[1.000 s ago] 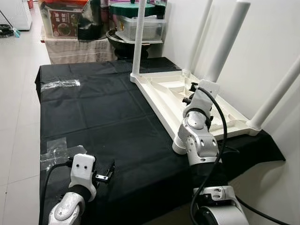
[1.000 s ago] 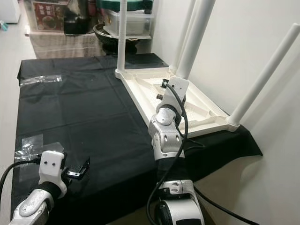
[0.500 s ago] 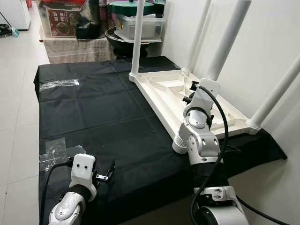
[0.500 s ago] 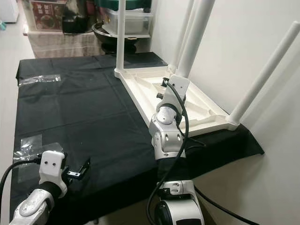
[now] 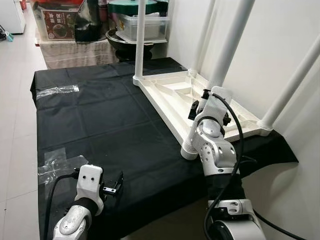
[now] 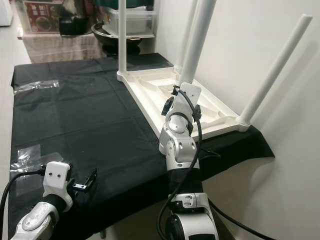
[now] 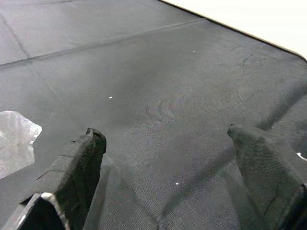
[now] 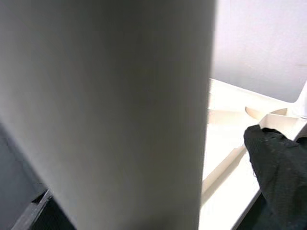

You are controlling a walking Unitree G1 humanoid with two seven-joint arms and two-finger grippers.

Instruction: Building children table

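A white children's table [image 5: 172,95] lies upside down on the black cloth [image 5: 100,125], with its legs pointing up. My right gripper [image 5: 206,102] is at the foot of the nearer middle leg [image 5: 227,50]. The right wrist view puts that leg [image 8: 110,110] very close, and one black finger [image 8: 278,163] stands apart from it over the table's underside. Low at the near left, my left gripper [image 5: 113,183] hovers just above the cloth. Its fingers [image 7: 81,158] are spread wide with nothing between them.
Clear tape patches [image 5: 57,91] [image 5: 54,162] lie on the cloth's left side. Boxes and a dark pot [image 5: 127,37] crowd the far end. A white wall [image 5: 280,30] runs close along the right, and tiled floor [image 5: 15,110] lies to the left.
The whole view has shifted a little. My right wrist has turned slightly at the foot of the leg. The left gripper has stayed where it was.
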